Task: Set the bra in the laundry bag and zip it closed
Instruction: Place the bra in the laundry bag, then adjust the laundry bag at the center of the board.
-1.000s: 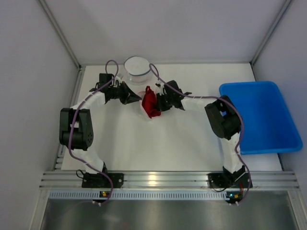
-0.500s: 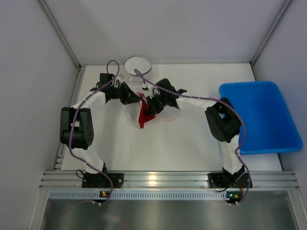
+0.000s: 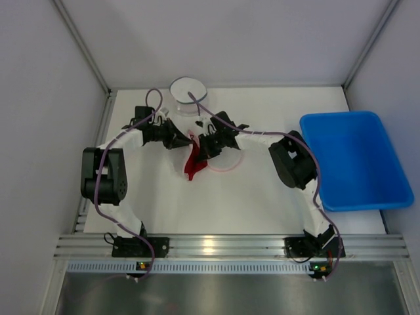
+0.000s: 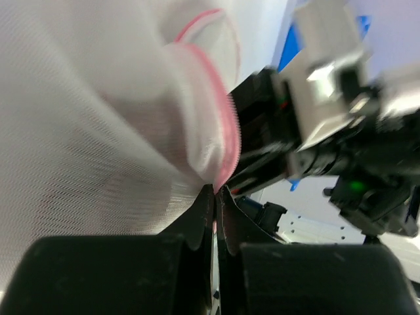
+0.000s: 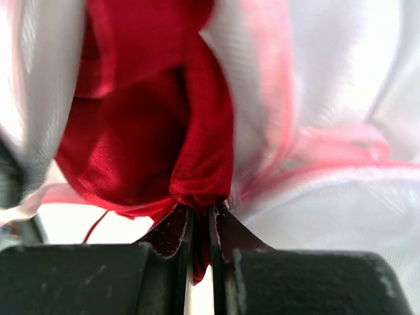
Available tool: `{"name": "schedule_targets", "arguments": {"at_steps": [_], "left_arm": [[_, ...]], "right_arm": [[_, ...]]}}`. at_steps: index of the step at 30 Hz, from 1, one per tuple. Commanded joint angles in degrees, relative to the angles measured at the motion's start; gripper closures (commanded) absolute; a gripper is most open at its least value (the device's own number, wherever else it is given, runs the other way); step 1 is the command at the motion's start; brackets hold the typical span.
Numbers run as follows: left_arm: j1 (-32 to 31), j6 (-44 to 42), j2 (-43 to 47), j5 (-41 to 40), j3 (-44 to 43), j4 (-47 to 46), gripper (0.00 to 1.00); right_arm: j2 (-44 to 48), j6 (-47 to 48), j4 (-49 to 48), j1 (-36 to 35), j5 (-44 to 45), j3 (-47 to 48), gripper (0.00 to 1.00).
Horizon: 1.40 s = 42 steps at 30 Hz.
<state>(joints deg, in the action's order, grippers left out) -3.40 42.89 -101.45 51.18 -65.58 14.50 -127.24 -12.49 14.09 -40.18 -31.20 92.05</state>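
The red bra (image 3: pixel 191 164) hangs in a narrow bunch at the middle of the table, and my right gripper (image 3: pixel 201 147) is shut on its upper part. In the right wrist view the red satin (image 5: pixel 144 131) is pinched between the jaws (image 5: pixel 200 213), with white mesh (image 5: pixel 341 223) pressed around it. The laundry bag (image 3: pixel 226 159) is white mesh with a pink-trimmed opening and lies on both sides of the bra. My left gripper (image 3: pixel 181 139) is shut on the bag's pink edge (image 4: pixel 226 141), its jaws (image 4: pixel 215 191) closed on the trim.
A blue tub (image 3: pixel 387 190) stands at the right edge of the table. A white round thing (image 3: pixel 187 90) sits at the back behind both grippers. Grey walls close in the table on three sides. The right arm (image 4: pixel 328 131) fills the left wrist view's right half.
The right gripper has moved left and nearer with the bra, which now hangs longer and lower. The left gripper has shifted slightly, and the bag's pink rim now shows beside the bra.
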Motion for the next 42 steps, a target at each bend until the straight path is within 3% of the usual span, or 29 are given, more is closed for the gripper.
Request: {"name": "schedule_targets", "arguments": {"at_steps": [1, 4, 9, 10, 16, 22, 28, 38, 42], "left_arm": [[0.1, -2.7, 2.6, 1.2, 2.5, 1.8, 1.00], [0.1, -5.4, 2.9, -2.0, 2.3, 3.3, 1.00], [0.0, -9.4, 1.4, -8.4, 0.0, 5.9, 1.00], [0.0, -9.7, 0.6, -9.0, -0.9, 6.5, 1.00], [0.1, -10.2, -1.0, -14.0, -1.7, 7.3, 1.00], [0.1, -11.0, -2.6, -15.8, -2.4, 7.8, 1.00], [0.1, -11.8, -2.9, -14.6, -3.8, 7.7, 1.00], [0.1, -14.1, -1.6, -12.7, -3.5, 8.3, 1.00], [0.1, -14.5, -1.4, -12.7, -3.4, 8.3, 1.00]], "right_arm": [[4.7, -12.3, -9.5, 2.9, -4.6, -1.2, 1.00], [4.5, -15.6, -11.0, 2.9, -6.4, -0.2, 0.96], [4.4, -17.7, -11.0, 3.1, -10.2, 0.7, 0.64], [5.1, -16.2, -8.3, 3.2, -10.5, 1.0, 0.53], [12.3, -9.1, -0.3, 7.8, -11.1, -1.9, 0.31], [15.9, -1.2, 12.5, 17.5, -8.4, -2.4, 0.28], [13.4, 3.3, 18.1, 21.2, 4.4, -2.1, 0.28], [3.8, -0.2, 12.2, 20.5, 1.5, -0.9, 0.30], [2.2, -4.3, 7.4, 20.5, -3.4, -2.2, 0.38]]}}
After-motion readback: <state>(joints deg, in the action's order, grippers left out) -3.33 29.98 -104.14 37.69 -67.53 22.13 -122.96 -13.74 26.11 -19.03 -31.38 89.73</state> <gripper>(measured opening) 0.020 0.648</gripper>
